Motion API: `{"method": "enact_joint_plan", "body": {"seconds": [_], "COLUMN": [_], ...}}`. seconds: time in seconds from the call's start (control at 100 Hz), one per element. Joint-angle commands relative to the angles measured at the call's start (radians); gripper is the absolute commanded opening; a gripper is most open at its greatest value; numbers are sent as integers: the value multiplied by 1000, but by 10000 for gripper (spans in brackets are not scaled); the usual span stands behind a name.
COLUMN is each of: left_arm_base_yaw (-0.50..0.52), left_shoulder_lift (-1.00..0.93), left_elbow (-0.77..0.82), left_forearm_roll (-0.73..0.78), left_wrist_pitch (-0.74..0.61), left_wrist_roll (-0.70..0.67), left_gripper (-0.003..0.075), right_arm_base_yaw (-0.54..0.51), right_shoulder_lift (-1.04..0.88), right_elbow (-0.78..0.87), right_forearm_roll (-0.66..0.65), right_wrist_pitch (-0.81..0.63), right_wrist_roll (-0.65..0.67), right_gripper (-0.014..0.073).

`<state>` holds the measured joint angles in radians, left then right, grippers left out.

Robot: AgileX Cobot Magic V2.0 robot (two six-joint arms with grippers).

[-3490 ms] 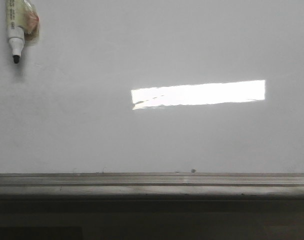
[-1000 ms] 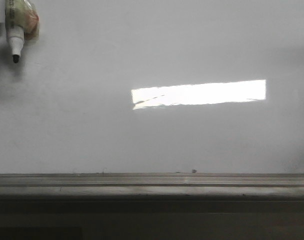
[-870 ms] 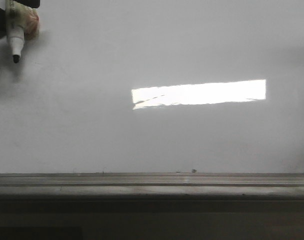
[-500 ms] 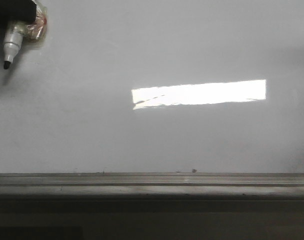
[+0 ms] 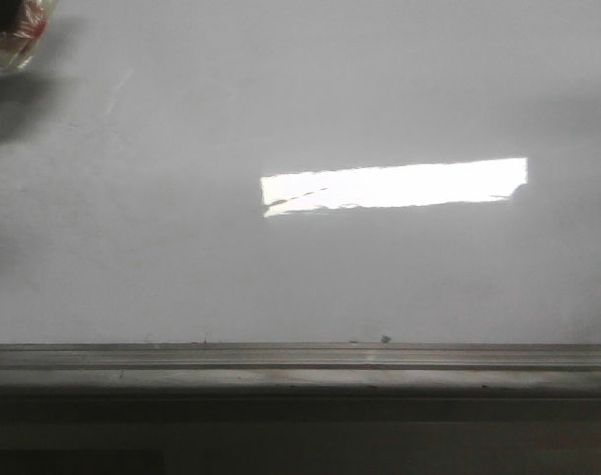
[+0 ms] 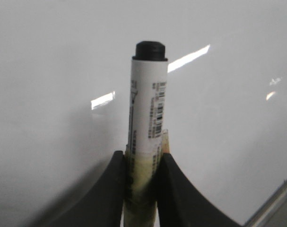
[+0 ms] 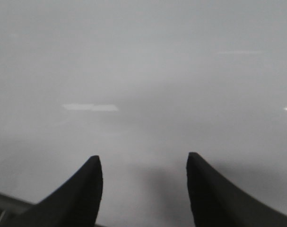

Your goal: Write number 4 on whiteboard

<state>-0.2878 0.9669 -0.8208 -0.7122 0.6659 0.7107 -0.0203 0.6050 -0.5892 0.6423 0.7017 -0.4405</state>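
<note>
marker point(image 6: 146, 127) sits clamped between the two dark fingers of the left gripper point(image 6: 142, 177), its white labelled barrel standing out from them and its blunt black rear end pointing up away from the whiteboard point(image 6: 53, 61); whether the writing tip touches the board cannot be told. in the front view only a scrap of clear, reddish wrapping point(image 5: 13, 30) shows at the far left corner, with a soft shadow just under it on the board. moving right, the whiteboard's point(image 5: 310, 89) surface is plain grey-white, with a bright rectangular glare point(image 5: 394, 185) across its middle; no drawn stroke of the number 4 can be seen on it in any view. a grey metal ledge point(image 5: 300, 361) runs along the board's near edge from left to right, with a small speck point(image 5: 384, 338) just above it. on the right, the right gripper point(image 7: 144, 189) faces the board point(image 7: 143, 71) with its dark fingers spread wide apart and nothing between them.
</note>
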Motion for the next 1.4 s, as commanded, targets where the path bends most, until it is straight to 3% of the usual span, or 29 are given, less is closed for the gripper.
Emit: {"method": "enact_joint_plan", "body": {"seconds": [0.0,0.1,0.19,0.39,0.54,0.71,1.15,1.39], "left_arm_base_yaw": [-10,-43,-100,-289,-426,-479,-566,-570], "left_shoulder_lift": [-17,-4,23,89,160,206,302,303], "left_elbow": [-76,-130,-169,-238,-299,-368,-490,-502], "left_forearm_roll": [21,21,41,140,242,269,282,384], "left_wrist_pitch": [78,180,229,245,240,213,137,194], "left_wrist_roll": [67,163,202,224,195,163,163,96], "left_gripper": [-20,-20,-20,-20,-20,-20,-20,-20], "right_arm_base_yaw": [21,43,61,145,246,299,301,278], "right_shoulder_lift": [50,139,234,417,505,546,551,551], "right_elbow": [-84,-171,-254,-446,-533,-561,-561,-569], "right_forearm_roll": [190,377,491,517,502,486,471,391], "right_wrist_pitch": [50,190,332,501,501,472,445,363], "right_wrist_roll": [-158,-341,-427,-454,-454,-454,-454,-438], "right_gripper": [360,360,360,360,360,360,360,360]}}
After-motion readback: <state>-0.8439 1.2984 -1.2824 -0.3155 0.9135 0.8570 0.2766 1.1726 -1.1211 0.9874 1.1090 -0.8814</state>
